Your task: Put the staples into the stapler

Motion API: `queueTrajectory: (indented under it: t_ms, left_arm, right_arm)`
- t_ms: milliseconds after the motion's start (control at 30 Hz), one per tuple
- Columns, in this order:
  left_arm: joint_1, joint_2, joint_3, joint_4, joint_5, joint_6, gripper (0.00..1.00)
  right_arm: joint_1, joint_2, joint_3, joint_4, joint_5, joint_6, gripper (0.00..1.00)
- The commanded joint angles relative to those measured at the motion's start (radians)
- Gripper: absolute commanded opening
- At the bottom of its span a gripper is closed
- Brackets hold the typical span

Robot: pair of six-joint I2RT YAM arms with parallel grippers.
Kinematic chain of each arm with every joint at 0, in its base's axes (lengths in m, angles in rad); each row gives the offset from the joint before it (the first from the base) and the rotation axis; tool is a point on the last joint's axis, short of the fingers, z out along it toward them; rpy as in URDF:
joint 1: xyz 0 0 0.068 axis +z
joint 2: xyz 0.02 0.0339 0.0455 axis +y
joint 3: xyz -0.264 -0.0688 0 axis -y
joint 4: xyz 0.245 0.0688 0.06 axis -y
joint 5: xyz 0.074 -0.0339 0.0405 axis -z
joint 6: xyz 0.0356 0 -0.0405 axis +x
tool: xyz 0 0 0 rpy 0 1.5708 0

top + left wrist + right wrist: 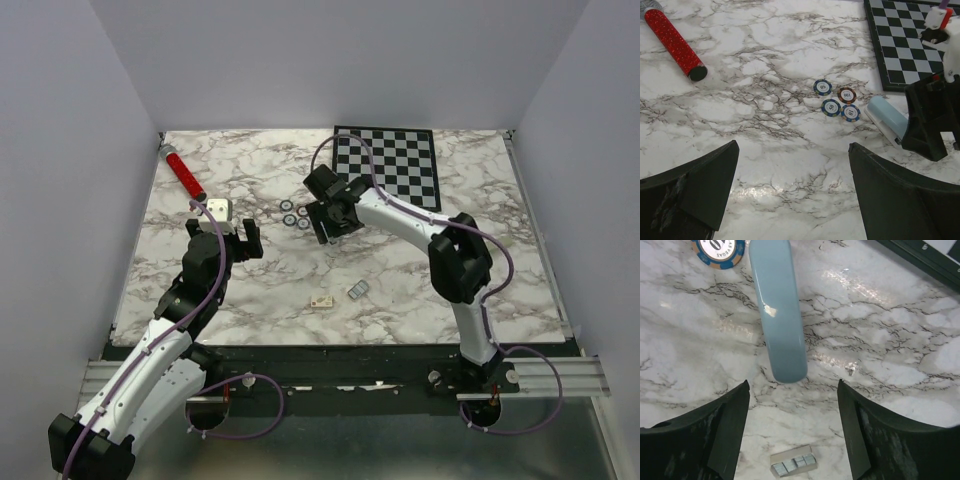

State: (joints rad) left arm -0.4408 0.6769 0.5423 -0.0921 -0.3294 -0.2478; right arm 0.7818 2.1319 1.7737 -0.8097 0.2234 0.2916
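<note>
While stapler (778,315) lies beside chips (831,107) | orange chip (846,95) reads 100 | another 10

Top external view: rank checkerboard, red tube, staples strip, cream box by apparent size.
1. checkerboard
2. red tube
3. staples strip and cream box: both tiny and they look about alike, so I'm not ranking them.

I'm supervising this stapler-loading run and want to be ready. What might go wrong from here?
The stapler looks closed, with a poker chip by its far end; the open right claw may knock either when closing. The staples are a thin flat strip on the marble tabletop, likely hard to pinch.
</note>
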Motion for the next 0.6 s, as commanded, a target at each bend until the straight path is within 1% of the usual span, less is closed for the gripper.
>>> queueTrajectory:
  t_ms: [0, 67, 100, 167, 233, 267, 400, 467, 567]
  left_arm:
    - [-0.006, -0.016, -0.008, 0.014, 0.01, 0.002, 0.99]
    - [-0.007, -0.019, -0.008, 0.015, 0.009, 0.004, 0.99]
    - [-0.007, -0.022, -0.008, 0.015, 0.009, 0.005, 0.99]
    - [-0.009, -0.028, -0.008, 0.014, 0.007, 0.005, 0.99]
    - [-0.01, -0.037, -0.008, 0.014, 0.004, 0.007, 0.99]
    - [-0.01, -0.04, -0.008, 0.014, 0.004, 0.007, 0.99]
    - [-0.013, -0.053, -0.008, 0.014, 0.001, 0.01, 0.99]
    - [-0.016, -0.059, -0.008, 0.014, 0.001, 0.01, 0.99]
    - [-0.019, -0.063, -0.008, 0.014, 0.001, 0.012, 0.99]
  right_arm:
    - [-0.029, -0.151, -0.051, -0.029, 0.03, 0.075, 0.83]
    - [-0.067, -0.202, -0.094, -0.037, 0.075, 0.115, 0.87]
    - [-0.087, -0.254, -0.12, -0.04, 0.097, 0.163, 0.91]
    - [-0.154, -0.303, -0.213, -0.043, 0.163, 0.211, 0.95]
    - [-0.206, -0.363, -0.296, -0.045, 0.192, 0.264, 0.99]
    - [-0.258, -0.381, -0.318, -0.043, 0.211, 0.276, 1.0]
    - [-0.386, -0.438, -0.427, -0.007, 0.225, 0.339, 1.0]
    - [-0.458, -0.452, -0.473, 0.038, 0.183, 0.348, 1.0]
    - [-0.535, -0.429, -0.494, 0.087, 0.116, 0.365, 0.99]
